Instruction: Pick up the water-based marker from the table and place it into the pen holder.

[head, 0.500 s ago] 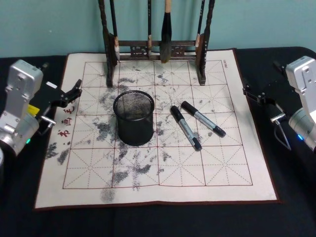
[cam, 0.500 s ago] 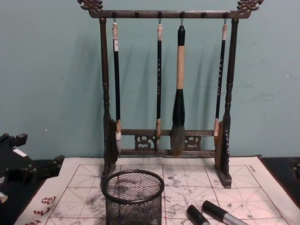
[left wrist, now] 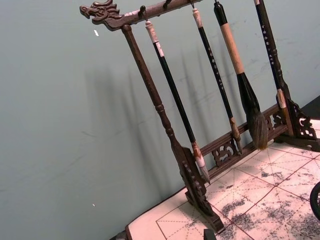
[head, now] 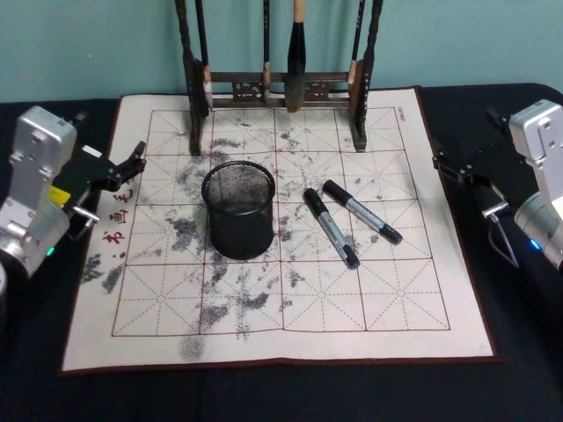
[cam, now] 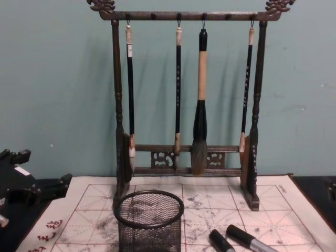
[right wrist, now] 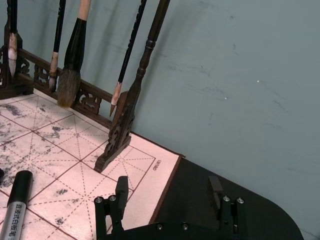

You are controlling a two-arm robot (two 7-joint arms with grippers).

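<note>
Pen holder (head: pixel 239 236): round black mesh cup, upright. Left marker (head: pixel 332 228) and right marker (head: pixel 361 212), grey barrels, black caps, lie flat, roughly parallel, just right of it.

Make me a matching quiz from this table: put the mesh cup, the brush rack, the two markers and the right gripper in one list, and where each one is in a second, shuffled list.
1. mesh cup
2. brush rack
3. two markers
4. right gripper

A. lying on the mat, right of centre
B. open, by the mat's right edge
C. standing at the mat's far edge
D. standing on the mat, left of centre

Pairs: 1-D, 2-C, 3-A, 4-B
</note>
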